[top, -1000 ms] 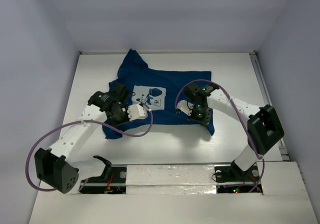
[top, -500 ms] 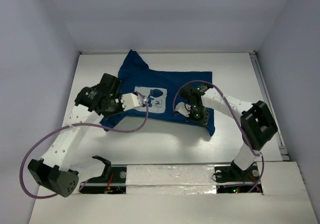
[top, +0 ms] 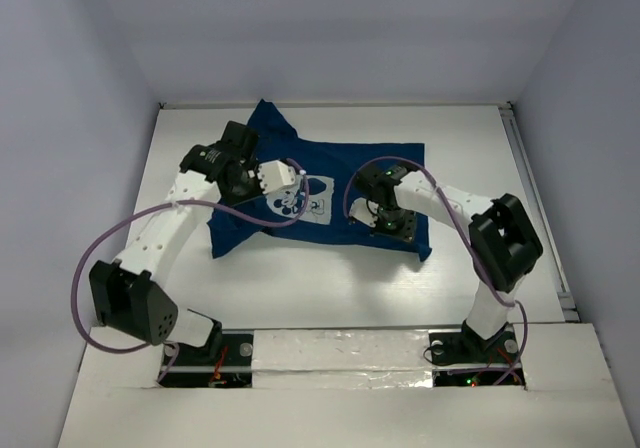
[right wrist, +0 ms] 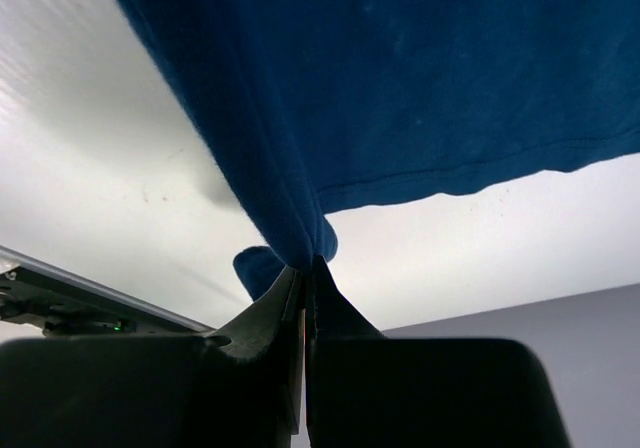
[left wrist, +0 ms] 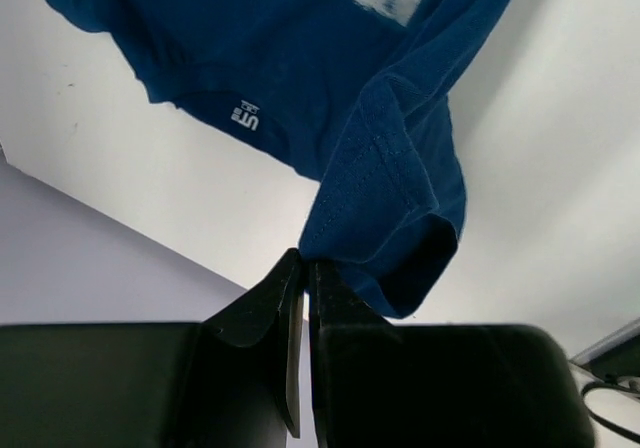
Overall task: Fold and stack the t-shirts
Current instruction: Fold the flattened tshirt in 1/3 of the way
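Note:
One dark navy t-shirt with a white chest print lies partly bunched on the white table. My left gripper hovers over the shirt's left part, shut on a stitched hem fold of the t-shirt, which hangs lifted off the table. My right gripper is at the shirt's right part, shut on a pinched fold of the t-shirt. In both wrist views the jaws stand tight together with cloth caught at the tips. A small white label shows on the fabric.
Pale walls close in the table on the left, back and right. A rail runs along the table's right edge. Purple cables loop from both arms. The arm bases sit at the near edge.
My left arm has swung toward the back of the table, carrying its edge of the shirt up with it. The right gripper has shifted slightly back and left with its fold.

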Tool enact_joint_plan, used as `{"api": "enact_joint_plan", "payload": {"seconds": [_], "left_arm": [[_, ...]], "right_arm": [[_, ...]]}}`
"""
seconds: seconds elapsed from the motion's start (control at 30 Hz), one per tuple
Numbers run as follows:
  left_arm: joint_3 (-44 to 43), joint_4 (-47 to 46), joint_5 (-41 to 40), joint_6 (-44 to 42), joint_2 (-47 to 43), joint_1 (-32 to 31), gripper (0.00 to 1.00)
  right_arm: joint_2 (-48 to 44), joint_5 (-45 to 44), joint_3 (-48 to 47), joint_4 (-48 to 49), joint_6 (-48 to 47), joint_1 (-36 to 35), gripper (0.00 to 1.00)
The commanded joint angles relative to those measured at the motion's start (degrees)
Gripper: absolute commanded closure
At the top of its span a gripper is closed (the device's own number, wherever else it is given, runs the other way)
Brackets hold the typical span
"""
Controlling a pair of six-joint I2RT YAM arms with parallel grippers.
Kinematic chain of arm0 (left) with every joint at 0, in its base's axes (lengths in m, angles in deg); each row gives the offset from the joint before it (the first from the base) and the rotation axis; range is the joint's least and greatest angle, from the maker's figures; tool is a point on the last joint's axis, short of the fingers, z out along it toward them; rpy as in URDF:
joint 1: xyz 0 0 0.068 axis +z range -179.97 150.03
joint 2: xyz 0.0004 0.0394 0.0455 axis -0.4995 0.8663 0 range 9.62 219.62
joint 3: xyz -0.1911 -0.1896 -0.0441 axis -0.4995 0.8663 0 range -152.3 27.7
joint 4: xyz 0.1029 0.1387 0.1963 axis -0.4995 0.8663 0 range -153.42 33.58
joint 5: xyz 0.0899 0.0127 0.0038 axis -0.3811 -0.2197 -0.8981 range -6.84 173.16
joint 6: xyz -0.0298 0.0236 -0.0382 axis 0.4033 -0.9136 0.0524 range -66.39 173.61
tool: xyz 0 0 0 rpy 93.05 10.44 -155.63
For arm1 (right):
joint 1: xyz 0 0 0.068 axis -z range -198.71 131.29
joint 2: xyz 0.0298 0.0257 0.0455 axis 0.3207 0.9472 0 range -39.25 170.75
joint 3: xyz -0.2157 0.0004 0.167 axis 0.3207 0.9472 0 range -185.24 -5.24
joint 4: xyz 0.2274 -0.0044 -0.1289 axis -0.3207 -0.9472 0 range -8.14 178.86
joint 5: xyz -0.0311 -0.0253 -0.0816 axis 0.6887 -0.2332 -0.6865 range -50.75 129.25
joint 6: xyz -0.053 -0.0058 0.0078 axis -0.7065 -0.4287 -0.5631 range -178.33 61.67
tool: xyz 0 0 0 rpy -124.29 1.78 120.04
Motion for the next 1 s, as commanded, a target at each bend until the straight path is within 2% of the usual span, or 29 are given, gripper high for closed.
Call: {"api": "enact_joint_plan", "payload": {"seconds": [0.0, 0.17, 0.4, 0.97], "left_arm": [[-3.6, -5.4, -2.1, -0.4, 1.9, 0.9, 1.0], [-5.8, -10.4, -7.1, 1.4, 7.4, 0.9, 1.0], [-6.2, -12.1, -12.6, 1.7, 12.9, 0.9, 1.0], [-10.5, -17.1, -16.2, 0.9, 21.9, 0.9, 1.0]], "right_arm": [[0.5, -3.9, -2.3, 0.4, -1.2, -0.3, 1.0], [2.4, -6.8, -4.0, 1.1, -1.4, 0.8, 1.0], [5.6, -7.6, -8.1, 2.0, -2.9, 2.0, 1.0], [13.5, -11.0, -15.5, 2.5, -4.6, 4.7, 1.0]]}}
